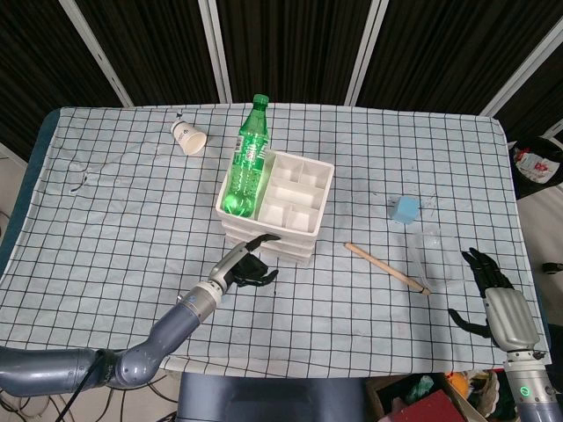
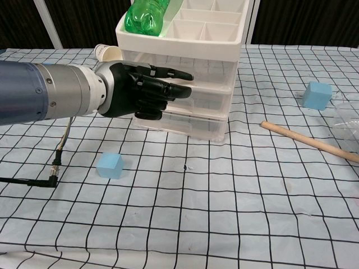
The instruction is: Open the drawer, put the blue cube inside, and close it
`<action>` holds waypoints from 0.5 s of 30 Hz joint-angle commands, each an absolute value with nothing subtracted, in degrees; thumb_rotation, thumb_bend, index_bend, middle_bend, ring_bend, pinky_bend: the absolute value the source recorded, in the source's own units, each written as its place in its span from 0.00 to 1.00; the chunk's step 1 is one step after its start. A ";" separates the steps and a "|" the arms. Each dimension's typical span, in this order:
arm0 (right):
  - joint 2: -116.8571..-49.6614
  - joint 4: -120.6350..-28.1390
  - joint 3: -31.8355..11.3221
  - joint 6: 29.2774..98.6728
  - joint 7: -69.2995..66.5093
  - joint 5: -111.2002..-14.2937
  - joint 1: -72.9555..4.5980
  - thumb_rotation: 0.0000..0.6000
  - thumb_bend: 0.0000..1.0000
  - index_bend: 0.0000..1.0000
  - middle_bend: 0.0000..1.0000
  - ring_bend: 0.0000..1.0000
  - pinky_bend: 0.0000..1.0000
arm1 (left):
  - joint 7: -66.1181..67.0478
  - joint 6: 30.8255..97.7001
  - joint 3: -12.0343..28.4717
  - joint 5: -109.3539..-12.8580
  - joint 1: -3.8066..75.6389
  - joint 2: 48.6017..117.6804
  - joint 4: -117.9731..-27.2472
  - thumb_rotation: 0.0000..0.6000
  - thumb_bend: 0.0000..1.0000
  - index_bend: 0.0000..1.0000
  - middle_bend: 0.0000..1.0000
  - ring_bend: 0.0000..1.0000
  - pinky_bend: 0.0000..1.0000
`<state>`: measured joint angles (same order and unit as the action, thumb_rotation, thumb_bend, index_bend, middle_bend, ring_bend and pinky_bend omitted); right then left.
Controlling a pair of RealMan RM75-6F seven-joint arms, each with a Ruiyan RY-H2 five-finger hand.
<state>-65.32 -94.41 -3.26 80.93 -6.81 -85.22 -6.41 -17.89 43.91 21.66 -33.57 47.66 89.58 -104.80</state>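
Across the checked tabletop (image 1: 106, 229), the white drawer unit (image 2: 185, 101) is seen mid-table, all drawers shut as far as can be told. A green bottle (image 1: 246, 167) is laid in its top tray.

Left hand (image 2: 143, 89) is held against the drawer fronts, fingers partly curled and extended toward the upper drawer; nothing is gripped. Whether a handle is actually hooked cannot be told.

Right hand (image 1: 488, 294) is parked at the near right table edge, fingers spread, nothing held.

Blue cube: two are seen. One (image 2: 109, 166) is near the unit's front, below the left arm; another (image 1: 405, 208) is well right of the unit, just beside a clear cup (image 1: 435, 255) and near a wooden stick (image 1: 387, 266).

Risks, as judged: the unit is light and unanchored, so a pull without a firm hook could drag or tip it, and the bottle could be rolled off. Fingertips could slip off the drawer lip.

View differences: the near cube is shown only in the chest view; in the head view it is hidden by the left arm. The right hand and paper cup (image 1: 188, 137) are shown clearly only in the head view.
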 commanded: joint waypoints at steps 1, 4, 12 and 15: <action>-65.29 -94.42 -3.26 80.98 -6.87 -85.22 -6.38 1.00 0.18 0.00 0.00 0.00 0.19 | -18.00 43.68 21.48 -33.79 47.54 89.67 -104.59 1.00 0.40 0.14 1.00 1.00 0.96; -65.23 -94.35 -3.24 81.08 -6.95 -85.30 -6.32 1.00 0.18 0.00 0.00 0.00 0.19 | -18.04 43.71 21.20 -34.03 47.38 89.88 -104.26 1.00 0.40 0.14 1.00 1.00 0.96; -65.26 -94.19 -3.25 81.03 -7.03 -85.32 -6.37 1.00 0.18 0.00 0.00 0.00 0.19 | -18.32 43.56 20.90 -34.92 46.97 90.24 -104.04 1.00 0.40 0.14 1.00 1.00 0.96; -65.25 -94.18 -3.25 81.04 -7.07 -85.28 -6.35 1.00 0.18 0.00 0.00 0.00 0.19 | -18.39 43.49 20.94 -35.09 46.94 90.37 -104.02 1.00 0.40 0.14 1.00 1.00 0.96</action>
<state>-65.25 -94.18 -3.25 81.04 -7.07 -85.28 -6.35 -18.37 43.50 20.93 -35.07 46.95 90.36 -104.01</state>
